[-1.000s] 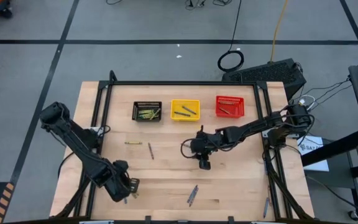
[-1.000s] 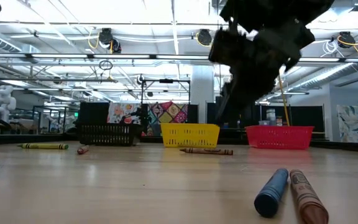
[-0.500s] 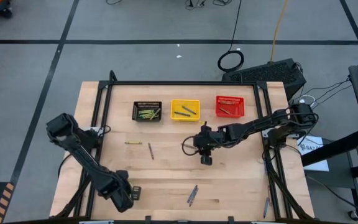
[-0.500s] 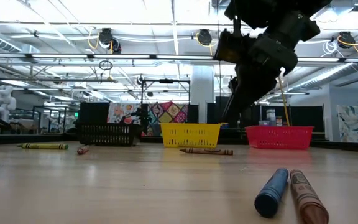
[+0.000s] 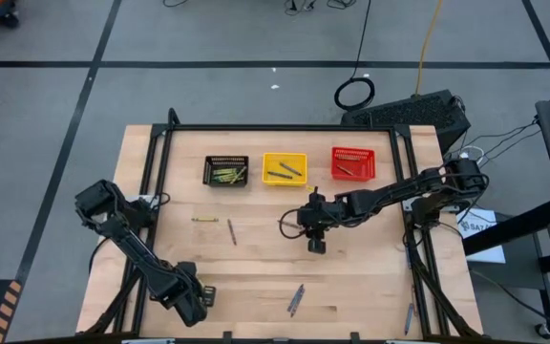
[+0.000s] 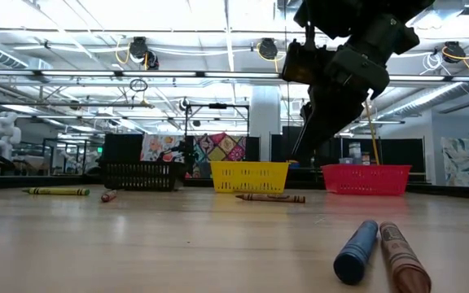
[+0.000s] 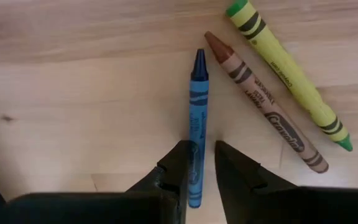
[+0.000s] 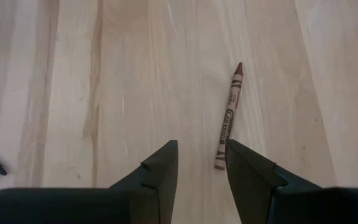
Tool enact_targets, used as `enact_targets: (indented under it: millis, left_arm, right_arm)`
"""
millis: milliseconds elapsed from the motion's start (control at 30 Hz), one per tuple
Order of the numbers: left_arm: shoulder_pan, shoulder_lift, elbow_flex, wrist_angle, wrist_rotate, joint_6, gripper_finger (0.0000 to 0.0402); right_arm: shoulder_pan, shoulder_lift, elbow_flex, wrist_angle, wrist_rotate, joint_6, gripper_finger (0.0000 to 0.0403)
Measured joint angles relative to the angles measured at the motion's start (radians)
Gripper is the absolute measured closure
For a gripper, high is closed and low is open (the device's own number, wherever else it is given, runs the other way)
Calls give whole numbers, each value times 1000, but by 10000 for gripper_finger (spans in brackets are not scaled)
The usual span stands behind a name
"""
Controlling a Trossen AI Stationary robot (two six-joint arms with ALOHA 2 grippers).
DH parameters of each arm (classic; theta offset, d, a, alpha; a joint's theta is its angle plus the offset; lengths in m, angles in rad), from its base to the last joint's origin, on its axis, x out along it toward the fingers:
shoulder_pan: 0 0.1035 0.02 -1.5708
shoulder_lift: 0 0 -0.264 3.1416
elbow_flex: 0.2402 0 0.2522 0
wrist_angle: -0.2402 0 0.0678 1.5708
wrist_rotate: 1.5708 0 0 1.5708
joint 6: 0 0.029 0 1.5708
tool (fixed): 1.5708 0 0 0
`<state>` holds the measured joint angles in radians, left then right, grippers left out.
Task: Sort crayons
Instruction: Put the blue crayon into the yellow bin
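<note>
Near the table's front left corner my left gripper [image 5: 191, 304] [image 7: 202, 146] points straight down, open, its fingers either side of the blunt end of a blue crayon [image 7: 197, 106]. A brown crayon [image 7: 263, 112] and a yellow-green crayon [image 7: 288, 71] lie flat beside it. My right gripper [image 5: 315, 246] [image 8: 202, 146] hovers open over the table's middle, slanting down. A brownish-red crayon [image 8: 227, 118] [image 6: 269, 198] lies flat just beyond one of its fingertips. The black basket [image 5: 226, 171], yellow basket [image 5: 285, 169] and red basket [image 5: 352, 163] each hold crayons. My left gripper's fingers come from above and lie along the blue crayon's blunt end [image 7: 194, 186], which rests flat on the table. One finger [image 7: 178, 162] stands right against it. I cannot tell whether it touches.
Loose crayons lie on the wood: an olive-yellow one [image 5: 205, 220], a brownish-red one [image 5: 231, 231], a blue and brown pair [image 5: 296, 299] near the front edge, and one more [image 5: 409, 318] at the front right. A black frame [image 5: 285, 128] borders the table.
My left gripper has come down toward the table's near edge, over the crayons at the front left, rolling a little as it sank. My right gripper has tipped slightly and otherwise kept its place. No crayon has moved.
</note>
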<state>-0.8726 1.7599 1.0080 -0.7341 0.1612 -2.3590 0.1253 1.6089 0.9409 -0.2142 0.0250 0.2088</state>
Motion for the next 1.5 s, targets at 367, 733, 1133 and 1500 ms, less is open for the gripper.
enact_targets:
  millis: [367,733,1133,1500]
  left_arm:
    - [-16,44,6,-6,22,73,358]
    - [-18,42,4,-8,30,181,393]
    - [-21,43,75,-157,20,311,393]
    - [9,27,123,-230,-40,410,393]
  right_arm:
    - [0,0,0,-8,-3,14,282]
    - [0,0,0,-8,-4,52,282]
    - [0,1,0,-8,-3,107,282]
    - [1,1,0,-8,-4,167,282]
